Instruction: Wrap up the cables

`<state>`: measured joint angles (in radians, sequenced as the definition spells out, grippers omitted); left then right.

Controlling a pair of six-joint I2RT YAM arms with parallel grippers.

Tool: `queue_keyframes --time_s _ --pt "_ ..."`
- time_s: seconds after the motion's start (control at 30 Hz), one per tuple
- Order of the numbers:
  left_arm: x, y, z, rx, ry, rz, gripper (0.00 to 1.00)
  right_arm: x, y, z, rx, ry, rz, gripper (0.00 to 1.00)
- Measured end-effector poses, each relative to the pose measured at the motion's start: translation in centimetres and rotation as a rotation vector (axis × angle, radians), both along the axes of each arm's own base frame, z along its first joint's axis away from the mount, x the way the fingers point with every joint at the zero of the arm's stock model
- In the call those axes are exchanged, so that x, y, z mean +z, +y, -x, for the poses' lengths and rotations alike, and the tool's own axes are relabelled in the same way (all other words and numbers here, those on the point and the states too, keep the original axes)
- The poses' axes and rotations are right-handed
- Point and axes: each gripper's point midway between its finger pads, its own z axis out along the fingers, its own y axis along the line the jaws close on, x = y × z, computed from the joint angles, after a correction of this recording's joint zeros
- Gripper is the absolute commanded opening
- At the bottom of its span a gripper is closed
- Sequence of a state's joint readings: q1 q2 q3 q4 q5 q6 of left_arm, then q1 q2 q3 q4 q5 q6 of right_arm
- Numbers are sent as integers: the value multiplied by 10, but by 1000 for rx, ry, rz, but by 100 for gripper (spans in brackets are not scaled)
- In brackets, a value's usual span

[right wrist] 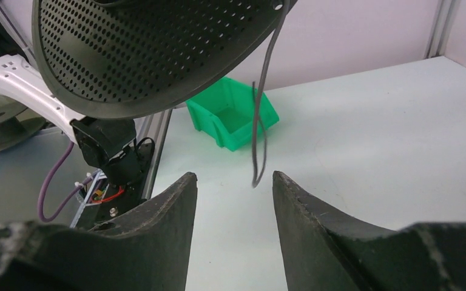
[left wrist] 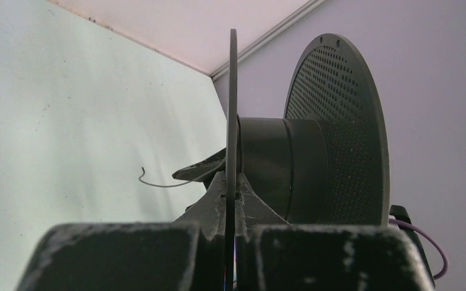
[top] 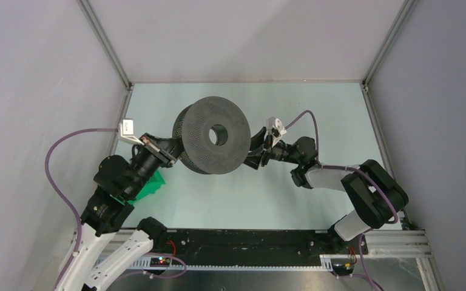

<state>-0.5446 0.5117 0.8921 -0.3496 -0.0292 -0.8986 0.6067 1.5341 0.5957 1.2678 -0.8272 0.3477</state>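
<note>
The dark grey perforated spool (top: 212, 134) is held up off the table. My left gripper (top: 171, 151) is shut on the rim of its thin flange (left wrist: 232, 121), which runs edge-on between the fingers (left wrist: 218, 200). The cable, a thin black wire (left wrist: 158, 183), sticks out left of that flange with a curled free end. In the right wrist view a loop of the same wire (right wrist: 258, 121) hangs from the spool's edge (right wrist: 145, 48), its low end just above the gap of my right gripper (right wrist: 235, 179). My right gripper (top: 250, 159) is open and empty, at the spool's right side.
A green bin (top: 148, 185) stands on the pale table under my left arm and also shows in the right wrist view (right wrist: 233, 112). Grey enclosure walls (top: 48, 91) close in the left, right and back. Mauve robot cables (top: 57, 157) loop beside both arms.
</note>
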Motion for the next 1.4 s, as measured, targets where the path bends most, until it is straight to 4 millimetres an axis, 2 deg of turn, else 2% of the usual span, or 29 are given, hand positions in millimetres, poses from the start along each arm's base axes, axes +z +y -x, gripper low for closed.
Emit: queue_keyframes --time_s 0.1,0.17,0.27,0.3,0.43,0.53,0.63,0.8,0.93,1.13,1.4 --pt "2 -1 0 -7 0 11 0 1 4 -2 4 1 -14 43" --pt "5 -2 0 -8 -7 21 0 2 6 -4 2 1 -21 30" --pt "9 -2 0 -9 -18 33 0 0 7 -6 -5 17 -24 3" --pt "9 -2 0 -9 -19 34 0 0 7 -7 -5 31 -25 0" --pt "10 -1 0 -6 -24 35 0 0 7 -4 11 82 -31 0" --pt "10 0 -1 2 -28 31 0 6 5 5 51 133 -39 0" --pt "9 1 -4 15 -34 16 0 20 3 25 105 151 -53 0" --pt "8 2 -8 29 -44 -11 0 46 1 71 220 119 -69 0" --pt "13 3 -9 37 -71 -7 0 50 6 94 270 115 -54 0" --pt "19 4 -10 43 -107 -10 0 43 7 106 291 153 -10 0" --pt "18 3 -11 43 -140 8 0 60 9 121 319 178 -53 0"
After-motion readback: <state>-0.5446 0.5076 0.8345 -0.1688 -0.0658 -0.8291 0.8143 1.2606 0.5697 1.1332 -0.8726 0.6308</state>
